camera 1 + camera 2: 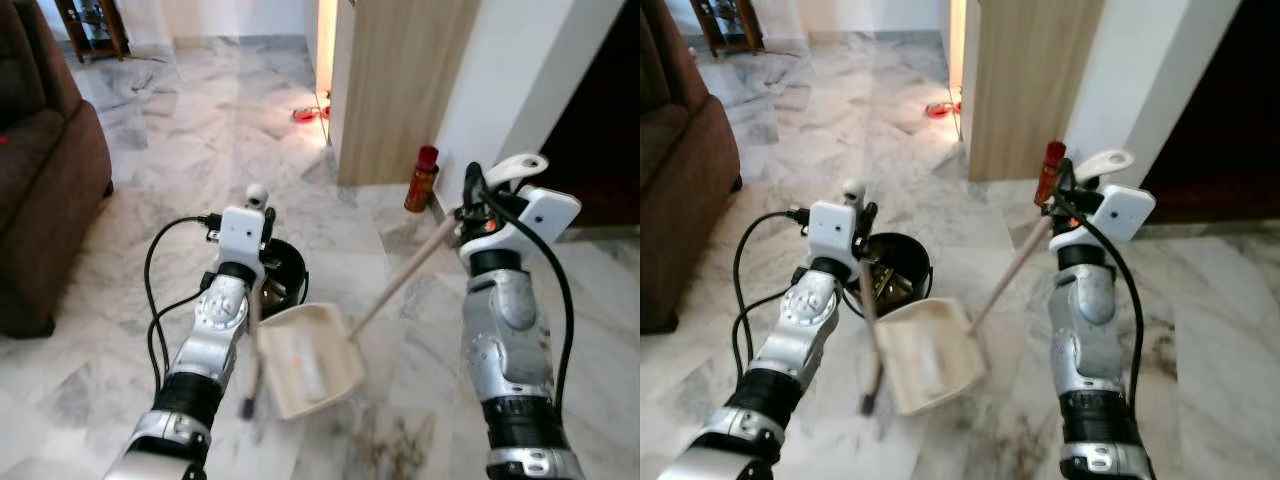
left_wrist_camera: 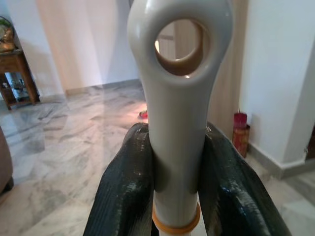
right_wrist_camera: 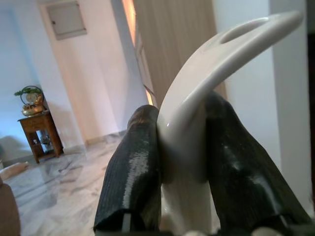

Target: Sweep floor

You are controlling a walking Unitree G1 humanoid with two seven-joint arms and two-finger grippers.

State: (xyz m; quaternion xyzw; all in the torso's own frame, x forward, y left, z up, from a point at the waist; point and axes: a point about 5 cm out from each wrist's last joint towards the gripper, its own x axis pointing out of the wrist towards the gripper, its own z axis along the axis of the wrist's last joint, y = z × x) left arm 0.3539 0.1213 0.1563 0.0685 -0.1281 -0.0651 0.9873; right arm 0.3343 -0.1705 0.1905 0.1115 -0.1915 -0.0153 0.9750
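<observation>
Both grippers clenched on long handles, dustpan down on the floor between the arms.

Left gripper (image 2: 172, 196) clamped around pale grey broom handle with hanging hole (image 2: 178, 98), kept upright so the dark bristle end (image 1: 869, 402) meets the marble floor (image 1: 200, 120) just beside the cream plastic dustpan (image 1: 310, 360). Right gripper (image 3: 184, 167) grasping curved white handle top (image 3: 216, 64) of the slanted wooden dustpan shaft (image 1: 400, 280), probably to hold the pan flat. Farther off, black round bin (image 1: 890, 265), red bottle (image 1: 422, 178), brown sofa (image 1: 40, 180).

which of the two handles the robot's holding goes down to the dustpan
The one in the right gripper: its long pale stick slants down to the cream dustpan. The left gripper holds the broom handle, which drops to the floor beside the pan.
</observation>
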